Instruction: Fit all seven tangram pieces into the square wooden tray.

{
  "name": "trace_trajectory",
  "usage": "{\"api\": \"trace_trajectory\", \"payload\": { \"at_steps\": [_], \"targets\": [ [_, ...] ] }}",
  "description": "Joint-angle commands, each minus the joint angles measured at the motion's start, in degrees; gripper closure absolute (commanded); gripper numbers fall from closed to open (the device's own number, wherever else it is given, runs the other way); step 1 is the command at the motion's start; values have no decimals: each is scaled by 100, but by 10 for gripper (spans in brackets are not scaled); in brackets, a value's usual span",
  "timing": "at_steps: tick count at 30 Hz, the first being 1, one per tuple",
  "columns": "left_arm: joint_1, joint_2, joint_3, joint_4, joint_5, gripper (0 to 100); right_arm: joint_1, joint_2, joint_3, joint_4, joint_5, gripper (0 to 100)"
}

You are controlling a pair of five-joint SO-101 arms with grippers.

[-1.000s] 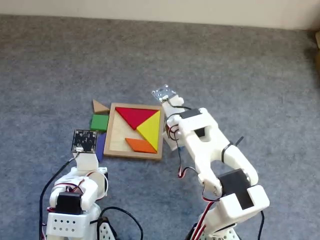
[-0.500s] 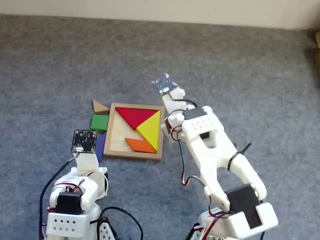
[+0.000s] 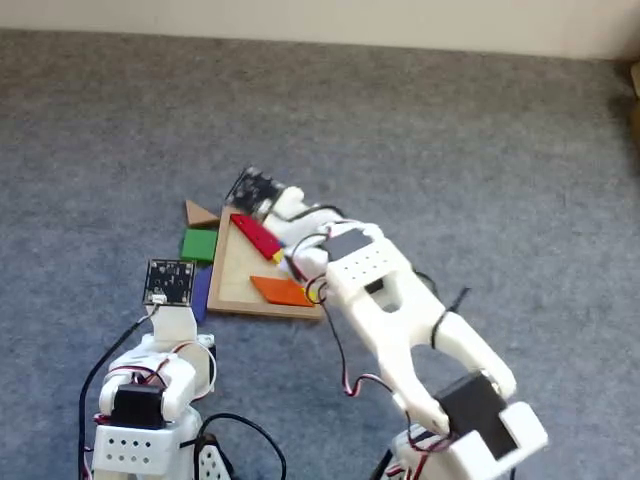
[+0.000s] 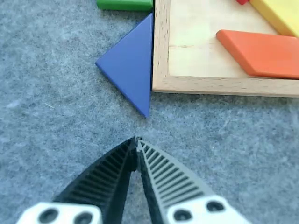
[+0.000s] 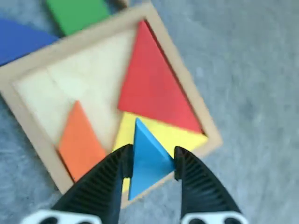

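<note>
No legible text, label, brand, number or sign anywhere. Nothing readable on the wooden tray (image 4: 161,46) or on the tangram pieces (image 4: 131,65).
</note>
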Motion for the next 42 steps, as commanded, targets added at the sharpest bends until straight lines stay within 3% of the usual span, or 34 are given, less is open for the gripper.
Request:
{"api": "trace_trajectory", "payload": {
  "at_steps": [1, 5, 11, 19, 22, 26, 31, 37, 42],
  "targets": [
    [-84, -110, 119, 18, 0, 995, -259, 189, -286, -277, 246, 932],
    [-84, -110, 119, 18, 0, 995, -462, 532, -295, -462, 246, 915],
    [-84, -110, 119, 18, 0, 995, -479, 585, -286, -462, 220, 780],
    [-84, -110, 119, 18, 0, 995, -523, 40, -242, -462, 193, 777],
    [-84, -110, 119, 18, 0, 995, -321, -593, -233, -462, -255, 779],
    [-84, -110, 119, 18, 0, 995, -75, -1086, -48, -470, -774, 851],
    [-84, -110, 119, 18, 0, 995, -22, -936, 295, -760, -844, 979],
    [-84, -110, 119, 18, 0, 995, -48, -365, 778, -1578, -844, 982],
    [-84, -110, 119, 18, 0, 995, -233, 84, 778, -1657, -844, 982]
  ]
}}
